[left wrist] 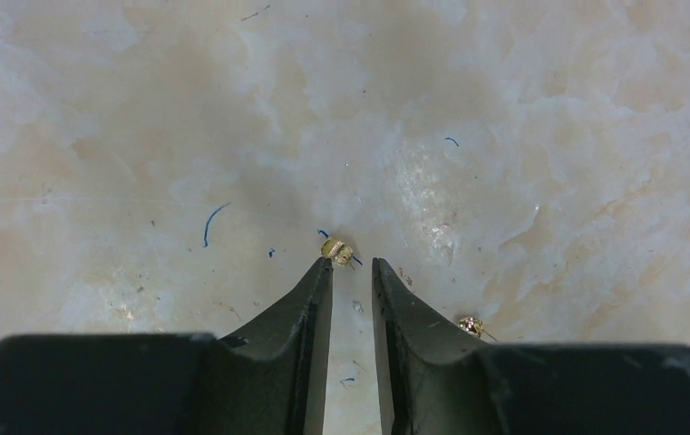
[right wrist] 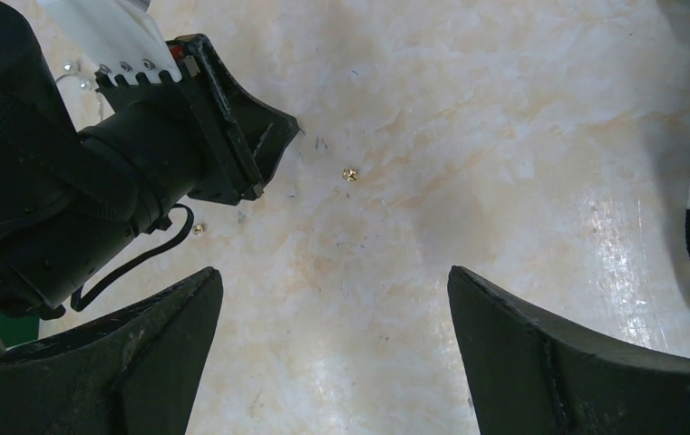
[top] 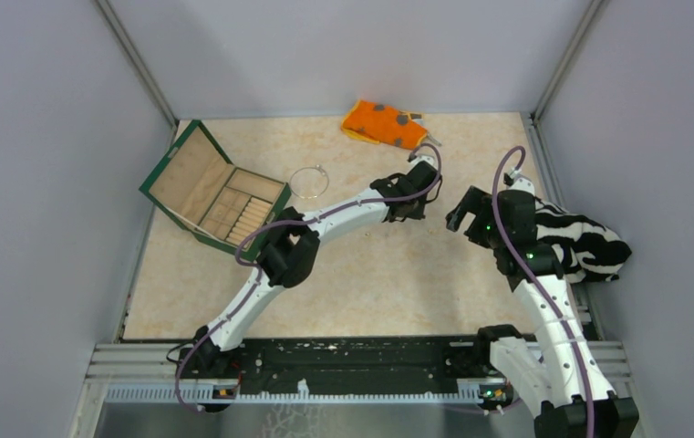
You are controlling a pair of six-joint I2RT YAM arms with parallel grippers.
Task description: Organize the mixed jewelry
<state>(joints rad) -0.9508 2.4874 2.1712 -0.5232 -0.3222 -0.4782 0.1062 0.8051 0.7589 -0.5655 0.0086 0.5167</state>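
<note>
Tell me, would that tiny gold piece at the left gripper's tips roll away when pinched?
The gold piece looks rounded and shiny, so it may roll on the smooth table. Beside the left gripper it looks tiny, so it is likely very light and easily flicked aside.

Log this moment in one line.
left fingers: narrowly apart, tips at tiny gold jewelry piece | right fingers: wide open, empty | thin silvery wire bangle: untouched

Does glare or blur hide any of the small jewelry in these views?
Top view: even light, bangle clear, anything smaller barely resolves. Left wrist view: mild glare on the table, gold piece sharp. Right wrist view: bright sheen at right; fingers dark, detail lost.
</note>
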